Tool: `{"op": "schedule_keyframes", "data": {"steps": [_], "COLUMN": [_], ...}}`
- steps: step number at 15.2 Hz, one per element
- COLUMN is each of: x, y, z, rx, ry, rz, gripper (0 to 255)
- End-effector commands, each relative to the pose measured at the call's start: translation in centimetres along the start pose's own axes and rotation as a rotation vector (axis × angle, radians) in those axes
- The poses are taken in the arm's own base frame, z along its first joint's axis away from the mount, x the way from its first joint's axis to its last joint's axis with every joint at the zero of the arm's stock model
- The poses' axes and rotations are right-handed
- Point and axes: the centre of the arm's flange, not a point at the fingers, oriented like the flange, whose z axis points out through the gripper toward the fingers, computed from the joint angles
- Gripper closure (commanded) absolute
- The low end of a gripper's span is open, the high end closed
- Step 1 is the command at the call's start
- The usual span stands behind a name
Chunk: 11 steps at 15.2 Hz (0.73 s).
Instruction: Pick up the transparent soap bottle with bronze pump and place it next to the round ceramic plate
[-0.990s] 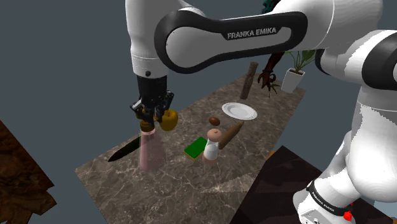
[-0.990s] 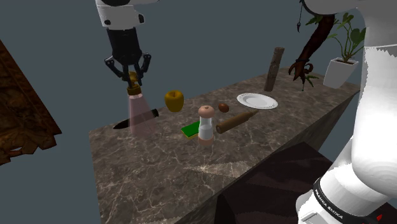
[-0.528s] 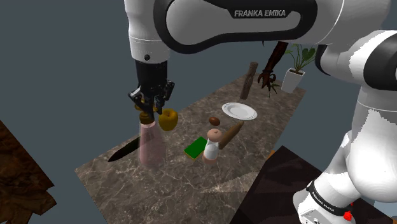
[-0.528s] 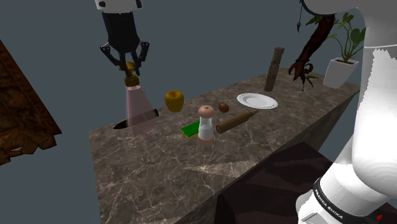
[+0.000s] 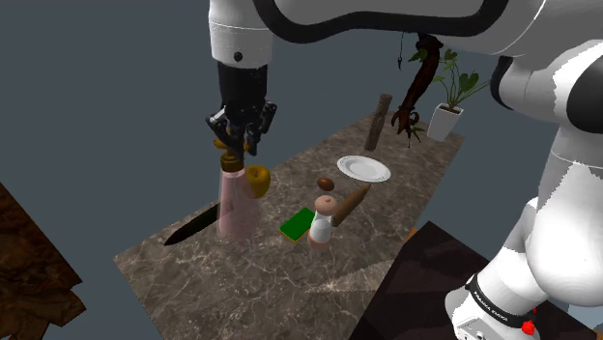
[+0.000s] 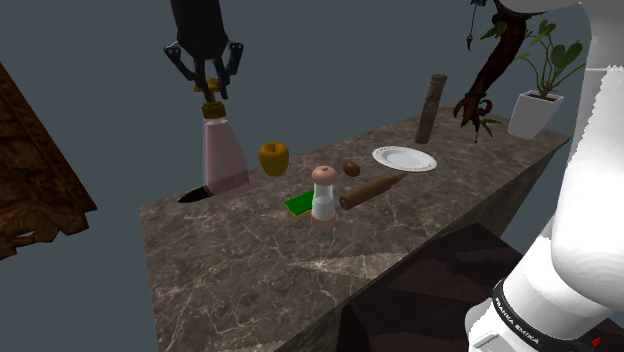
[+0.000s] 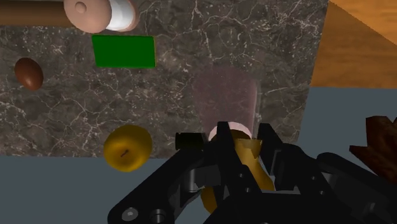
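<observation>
The see-through, pinkish soap bottle hangs upright just above the marble tabletop, over the back left part of the top in the shoulder view. My black gripper is shut on its bronze pump from above. In the wrist view the bottle body shows below the fingers. The round white plate lies farther along the table, toward the potted plant.
A yellow fruit sits right beside the bottle, and a black knife lies under it. A green sponge, a white mill, a rolling pin and a brown egg-shaped thing lie between bottle and plate. A potted plant stands at the far end.
The gripper has risen with the bottle in it; the bottle has come up off the tabletop and drifted slightly toward the shoulder view's right.
</observation>
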Motion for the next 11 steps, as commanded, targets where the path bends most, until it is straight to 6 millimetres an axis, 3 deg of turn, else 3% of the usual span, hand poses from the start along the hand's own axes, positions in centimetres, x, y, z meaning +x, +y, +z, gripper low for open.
{"op": "schedule_keyframes", "data": {"steps": [1, 11], "x": [-1.0, -5.1], "y": [2.4, 13.9], "z": [-1.0, -5.9], "rx": [0.000, 0.000], "ry": [0.000, 0.000], "rz": [0.000, 0.000], "gripper": [255, 255]}}
